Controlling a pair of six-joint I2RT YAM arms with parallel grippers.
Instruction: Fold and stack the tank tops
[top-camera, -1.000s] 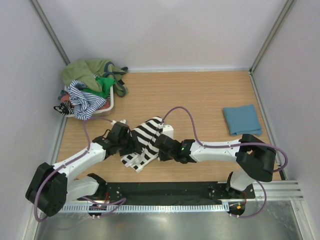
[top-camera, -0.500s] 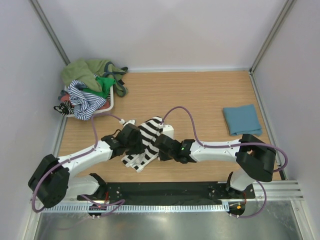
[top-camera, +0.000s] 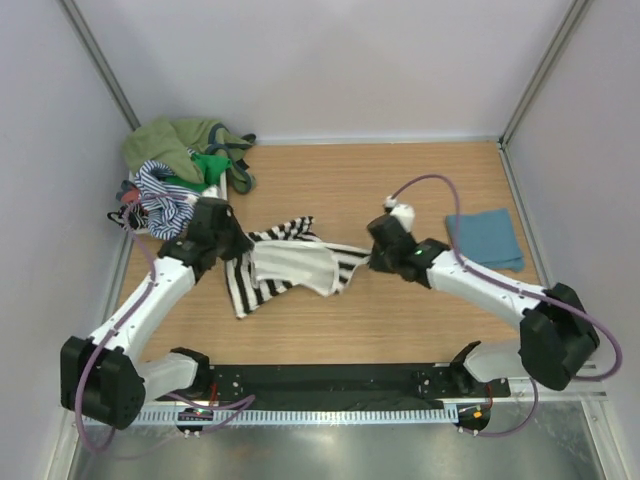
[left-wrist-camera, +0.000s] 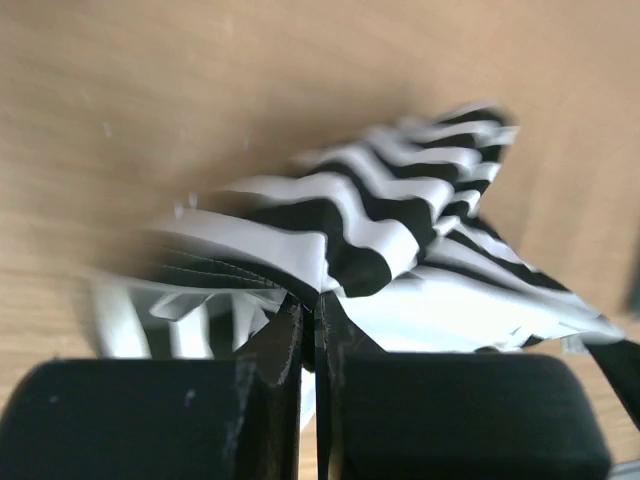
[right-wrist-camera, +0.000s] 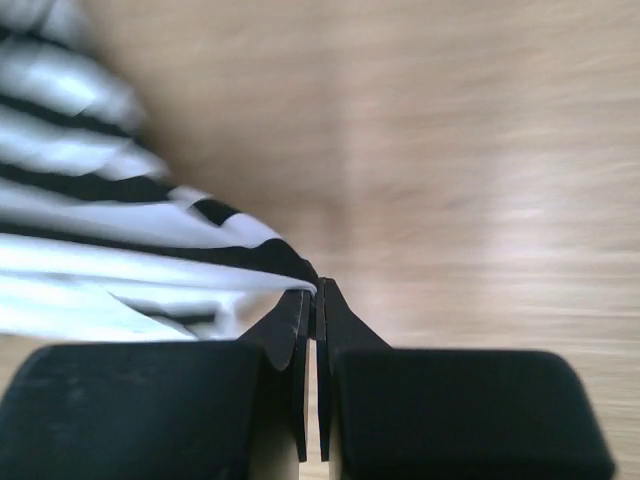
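The black-and-white striped tank top (top-camera: 290, 265) hangs stretched between both grippers above the table's middle, its white inside showing in a sagging fold. My left gripper (top-camera: 243, 243) is shut on its left end; in the left wrist view the striped cloth (left-wrist-camera: 380, 235) bunches at the closed tips (left-wrist-camera: 316, 298). My right gripper (top-camera: 368, 255) is shut on its right end, and the right wrist view shows the stripes (right-wrist-camera: 120, 220) pinched at its tips (right-wrist-camera: 316, 288). The teal-blue tank top (top-camera: 485, 238) lies folded at the right.
A heap of olive, green and thin-striped tops (top-camera: 178, 175) fills a white basket (top-camera: 222, 207) in the back left corner. Light walls close off the wooden table (top-camera: 400, 180) on three sides. The arm bases stand on a black rail (top-camera: 330, 382) at the near edge.
Both arms have swung apart, the left to the back left and the right to the right. The left gripper has shut on the striped top, which is now pulled out wide between them.
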